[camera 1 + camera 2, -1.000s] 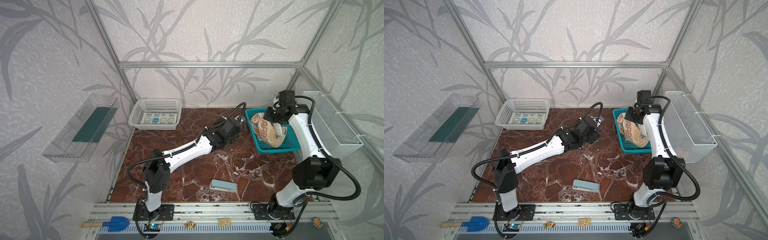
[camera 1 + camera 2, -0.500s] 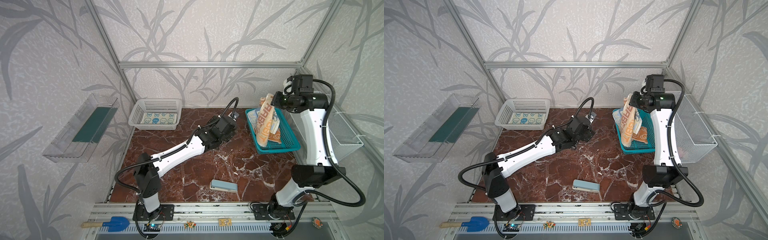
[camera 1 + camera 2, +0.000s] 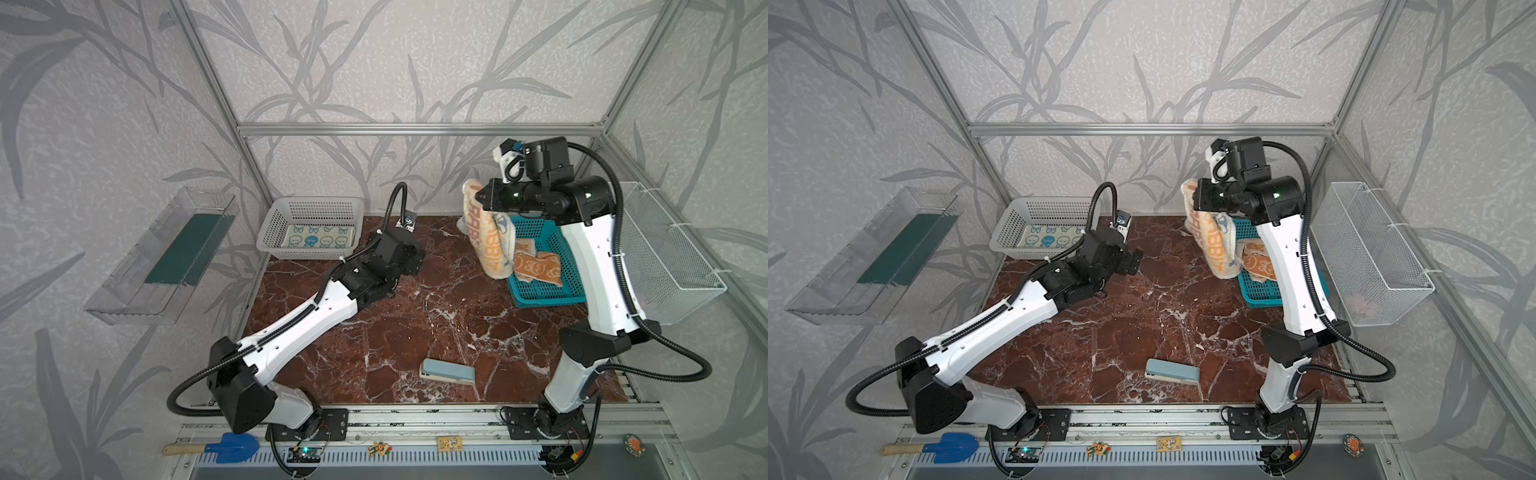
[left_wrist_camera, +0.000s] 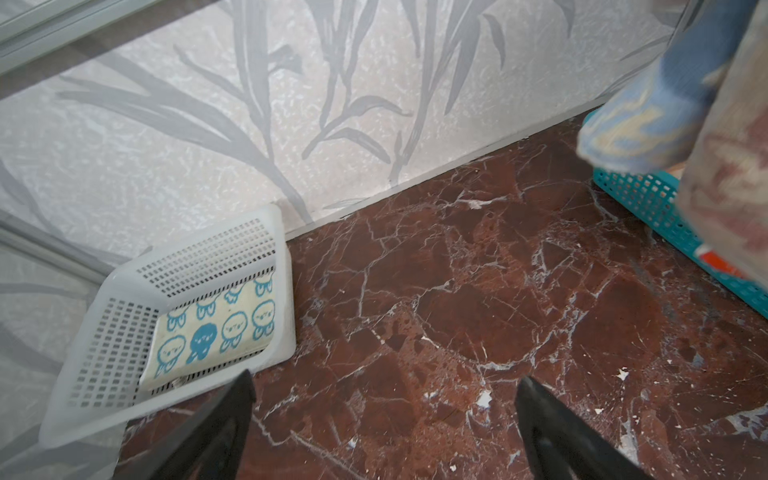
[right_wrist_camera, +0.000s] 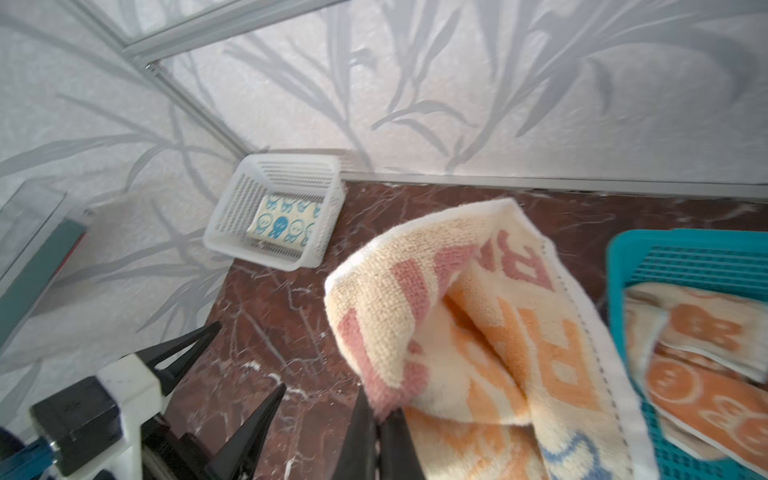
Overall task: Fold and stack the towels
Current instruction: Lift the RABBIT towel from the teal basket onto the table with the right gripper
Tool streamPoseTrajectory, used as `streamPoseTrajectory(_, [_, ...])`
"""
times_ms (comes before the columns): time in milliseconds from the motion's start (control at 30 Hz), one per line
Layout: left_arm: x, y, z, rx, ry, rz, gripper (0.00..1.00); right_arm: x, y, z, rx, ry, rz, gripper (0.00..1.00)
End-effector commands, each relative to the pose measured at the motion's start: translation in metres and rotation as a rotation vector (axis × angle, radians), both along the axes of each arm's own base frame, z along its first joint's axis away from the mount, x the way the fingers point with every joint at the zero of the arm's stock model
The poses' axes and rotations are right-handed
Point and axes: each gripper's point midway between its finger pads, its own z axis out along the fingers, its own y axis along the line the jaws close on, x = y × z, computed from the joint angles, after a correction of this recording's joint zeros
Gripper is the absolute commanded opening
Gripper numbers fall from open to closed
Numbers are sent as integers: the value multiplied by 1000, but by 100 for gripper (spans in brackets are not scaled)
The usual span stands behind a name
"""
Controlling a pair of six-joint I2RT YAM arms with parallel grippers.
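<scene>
Red-brown marble surface (image 3: 415,324) carries a teal basket (image 3: 548,297) at two o'clock holding the orange-faced towel (image 3: 536,266), and a white basket (image 3: 316,208) at ten o'clock with the folded blue-faced towel (image 3: 318,241). The right pincer (image 5: 382,419), clenched on a bunched edge, dangles the lettered towel (image 3: 488,237) over the teal basket's nine-o'clock rim, while the left pincer (image 4: 384,395) hovers released near centre. The towel is best carried to open marble and laid flat, with the free pincer catching a lower corner before folding.
</scene>
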Motion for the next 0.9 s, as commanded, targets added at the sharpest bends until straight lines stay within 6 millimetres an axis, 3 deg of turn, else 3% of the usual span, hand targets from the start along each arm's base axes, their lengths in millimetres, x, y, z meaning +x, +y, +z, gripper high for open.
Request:
streamPoseTrajectory(0, [-9, 26, 9, -56, -53, 86, 99, 2, 46, 0, 120, 31, 111, 0])
streamPoseTrajectory(100, [-14, 46, 5, -66, -59, 126, 99, 17, 57, -19, 146, 71, 113, 0])
streamPoseTrajectory(200, [-17, 56, -3, -58, -40, 146, 99, 43, 52, -74, 131, 186, 85, 0])
streamPoseTrajectory(267, [-18, 59, -10, -47, -22, 154, 99, 58, 42, -124, 100, 290, 72, 13])
streamPoseTrajectory(367, [-20, 63, -16, -42, -1, 164, 99, 70, 20, -189, -23, 397, 32, 24])
streamPoseTrajectory(433, [-21, 65, -22, -43, 21, 174, 99, 72, 10, -214, -71, 440, 17, 41])
streamPoseTrajectory(500, [-21, 68, -30, -39, 52, 181, 99, 71, 4, -222, -110, 444, 10, 50])
streamPoseTrajectory(567, [-21, 71, -39, -39, 85, 193, 99, 65, 1, -225, -132, 450, -2, 63])
streamPoseTrajectory(667, [-23, 80, -54, -83, 147, 229, 99, 44, 8, -231, -176, 465, 14, 68])
streamPoseTrajectory(867, [-24, 108, -96, -295, 324, 341, 99, -19, 59, -267, -245, 526, 90, 72])
